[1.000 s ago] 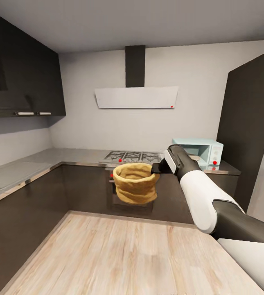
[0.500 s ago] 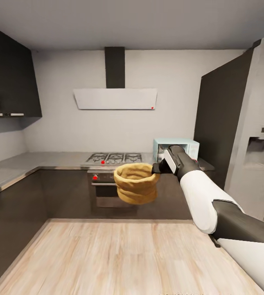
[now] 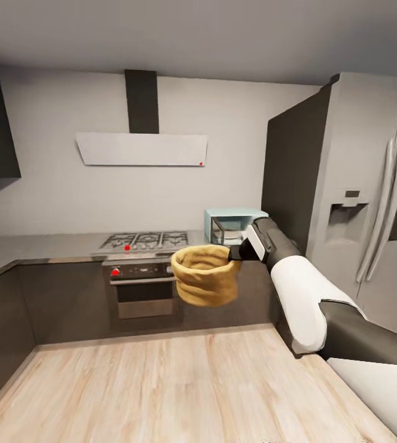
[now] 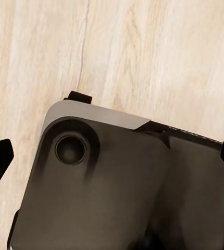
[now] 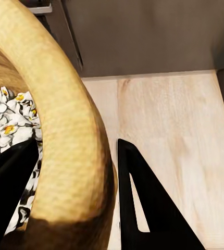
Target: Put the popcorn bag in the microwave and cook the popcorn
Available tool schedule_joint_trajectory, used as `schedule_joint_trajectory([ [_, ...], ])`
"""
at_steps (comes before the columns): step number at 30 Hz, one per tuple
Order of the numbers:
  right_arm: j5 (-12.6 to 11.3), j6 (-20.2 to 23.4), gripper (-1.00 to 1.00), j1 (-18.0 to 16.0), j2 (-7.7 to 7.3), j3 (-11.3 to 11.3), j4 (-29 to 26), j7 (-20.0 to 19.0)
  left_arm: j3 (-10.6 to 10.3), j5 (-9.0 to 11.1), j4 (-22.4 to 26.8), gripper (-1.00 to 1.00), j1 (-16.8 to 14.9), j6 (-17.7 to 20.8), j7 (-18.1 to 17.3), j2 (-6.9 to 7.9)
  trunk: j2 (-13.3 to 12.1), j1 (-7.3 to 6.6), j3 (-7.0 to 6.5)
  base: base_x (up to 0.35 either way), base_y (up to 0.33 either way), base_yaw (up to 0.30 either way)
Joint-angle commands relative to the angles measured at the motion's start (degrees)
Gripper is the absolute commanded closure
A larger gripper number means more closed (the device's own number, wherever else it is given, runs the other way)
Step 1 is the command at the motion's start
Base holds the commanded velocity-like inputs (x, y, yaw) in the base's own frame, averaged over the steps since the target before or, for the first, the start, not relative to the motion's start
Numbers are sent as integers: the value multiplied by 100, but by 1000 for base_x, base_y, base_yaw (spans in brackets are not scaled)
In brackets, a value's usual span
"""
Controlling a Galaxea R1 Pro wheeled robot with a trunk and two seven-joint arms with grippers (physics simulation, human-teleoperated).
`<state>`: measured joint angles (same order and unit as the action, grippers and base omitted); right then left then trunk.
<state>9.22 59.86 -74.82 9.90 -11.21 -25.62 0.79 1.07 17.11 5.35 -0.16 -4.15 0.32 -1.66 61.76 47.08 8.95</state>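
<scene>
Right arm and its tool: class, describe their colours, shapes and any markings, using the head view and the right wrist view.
The right arm has a rounded glossy white shell in the middle, dark grey segments at either end, and a small white panel by the wrist. The right tool is matte black; in the wrist view its fingers are flat, pointed, triangular blades. No cables or lettering are visible.

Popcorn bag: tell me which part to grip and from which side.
Grip the popcorn bag by its rolled rim, from the microwave side, as the right gripper does: one finger inside, the other outside. The thick roll gives firm purchase and keeps the mouth up, holding the popcorn.
</scene>
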Motion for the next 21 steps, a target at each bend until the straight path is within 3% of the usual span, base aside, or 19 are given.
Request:
schedule_joint_trajectory([
  [1, 27, 14, 100, -6, 10, -48, -4, 9, 9, 20, 1, -100, -2, -15, 3, -1, 5, 1, 5, 0, 0, -286],
  [21, 36, 14, 100, -6, 7, -48, -4, 9, 8, 20, 1, -100, -2, -15, 3, -1, 5, 1, -56, 0, 0, -286],
])
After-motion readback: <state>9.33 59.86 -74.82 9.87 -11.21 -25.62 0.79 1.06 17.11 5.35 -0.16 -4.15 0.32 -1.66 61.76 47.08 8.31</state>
